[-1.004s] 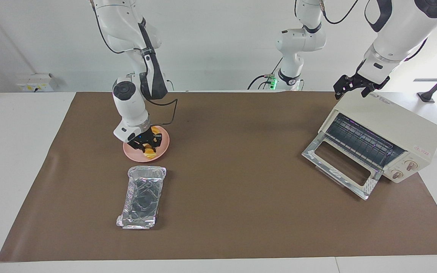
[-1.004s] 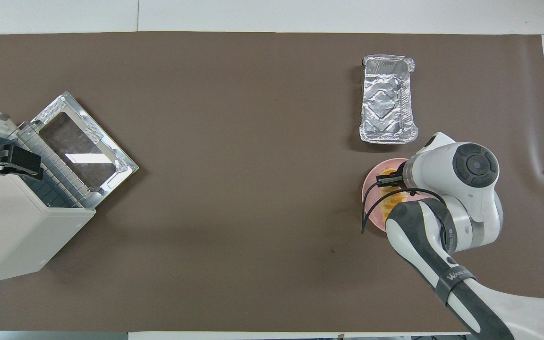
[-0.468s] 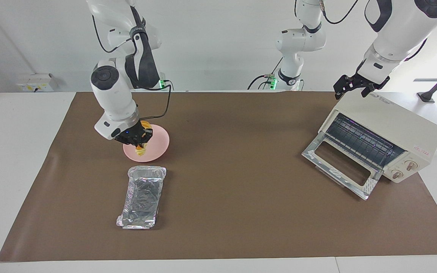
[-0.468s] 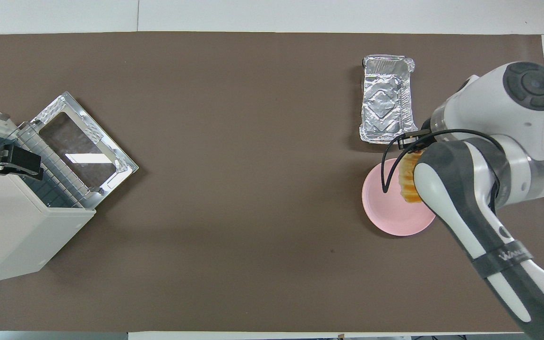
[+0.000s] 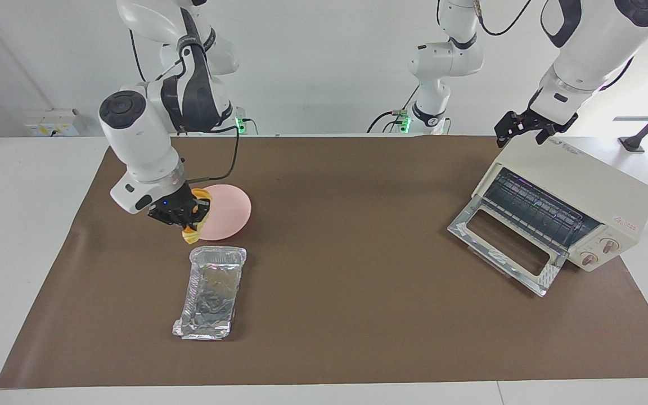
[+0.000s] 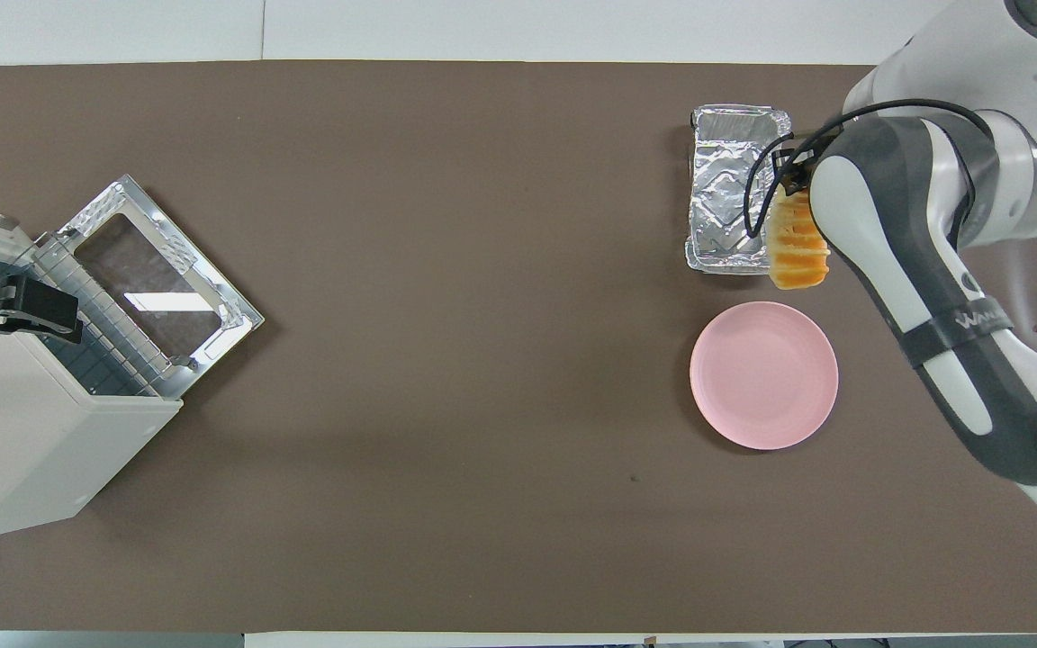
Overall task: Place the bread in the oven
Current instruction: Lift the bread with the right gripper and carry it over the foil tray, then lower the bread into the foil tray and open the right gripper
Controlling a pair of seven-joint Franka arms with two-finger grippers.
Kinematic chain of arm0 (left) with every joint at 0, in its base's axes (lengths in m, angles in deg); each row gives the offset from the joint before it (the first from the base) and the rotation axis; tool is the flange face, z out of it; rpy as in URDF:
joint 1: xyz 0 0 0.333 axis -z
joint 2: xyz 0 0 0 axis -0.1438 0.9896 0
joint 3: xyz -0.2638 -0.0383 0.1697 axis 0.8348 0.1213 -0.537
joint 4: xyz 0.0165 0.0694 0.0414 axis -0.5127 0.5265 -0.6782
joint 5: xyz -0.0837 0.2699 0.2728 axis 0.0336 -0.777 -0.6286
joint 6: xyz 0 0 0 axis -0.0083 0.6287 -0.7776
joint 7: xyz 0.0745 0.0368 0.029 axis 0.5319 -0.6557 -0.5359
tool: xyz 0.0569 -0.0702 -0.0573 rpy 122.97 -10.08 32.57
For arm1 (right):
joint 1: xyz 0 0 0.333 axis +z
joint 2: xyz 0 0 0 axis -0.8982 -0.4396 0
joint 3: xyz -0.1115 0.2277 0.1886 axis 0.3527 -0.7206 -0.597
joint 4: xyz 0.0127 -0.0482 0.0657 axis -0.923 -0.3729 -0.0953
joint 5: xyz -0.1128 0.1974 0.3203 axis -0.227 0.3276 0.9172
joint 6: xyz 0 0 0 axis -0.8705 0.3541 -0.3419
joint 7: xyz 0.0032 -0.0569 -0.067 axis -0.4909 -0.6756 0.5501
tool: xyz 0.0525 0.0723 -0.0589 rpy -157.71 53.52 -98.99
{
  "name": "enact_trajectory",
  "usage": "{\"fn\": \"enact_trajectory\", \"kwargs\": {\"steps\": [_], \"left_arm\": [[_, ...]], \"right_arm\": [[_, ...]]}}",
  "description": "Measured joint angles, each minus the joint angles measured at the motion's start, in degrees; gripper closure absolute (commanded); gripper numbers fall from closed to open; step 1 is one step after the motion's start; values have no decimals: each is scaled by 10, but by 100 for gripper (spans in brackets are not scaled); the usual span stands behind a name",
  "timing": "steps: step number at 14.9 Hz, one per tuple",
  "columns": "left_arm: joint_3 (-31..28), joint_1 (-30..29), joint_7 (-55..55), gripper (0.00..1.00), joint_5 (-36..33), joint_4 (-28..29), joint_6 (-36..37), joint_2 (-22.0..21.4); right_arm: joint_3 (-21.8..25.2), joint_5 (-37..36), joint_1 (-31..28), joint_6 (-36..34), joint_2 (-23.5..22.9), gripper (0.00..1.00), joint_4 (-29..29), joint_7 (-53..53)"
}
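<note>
The bread (image 5: 193, 232) is a yellow-orange ridged loaf held in my right gripper (image 5: 182, 214), which is shut on it. It hangs above the mat, over the gap between the pink plate (image 5: 228, 209) and the foil tray (image 5: 211, 292). In the overhead view the bread (image 6: 796, 250) shows beside the tray's edge (image 6: 734, 193). The cream-white oven (image 5: 583, 197) stands at the left arm's end of the table with its glass door (image 5: 507, 247) dropped open and the wire rack showing. My left gripper (image 5: 522, 129) waits open over the oven's top edge nearest the robots.
The bare pink plate (image 6: 763, 374) lies nearer to the robots than the silver foil tray. A brown mat (image 5: 346, 225) covers the table between the tray and the oven. The left arm's base (image 5: 433, 84) stands at the table's robot end.
My right gripper has lifted the bread off the pink plate and carried it away from the robots toward the foil tray. The plate is now bare. The left arm has not moved.
</note>
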Motion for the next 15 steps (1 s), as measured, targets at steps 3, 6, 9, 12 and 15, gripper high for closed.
{"fn": "enact_trajectory", "kwargs": {"steps": [3,6,9,12,15], "left_arm": [[0,0,0,0,0,0,0,0],[0,0,0,0,0,0,0,0],[0,0,0,0,0,0,0,0],[0,0,0,0,0,0,0,0],[0,0,0,0,0,0,0,0]], "right_arm": [[8,-1,5,16,-86,100,73,0],[9,-2,7,47,-119,100,88,0],[10,-10,22,91,-130,100,78,-6],[12,-13,24,111,-132,38,63,-8],[13,-13,22,115,-132,0,62,-8]]}}
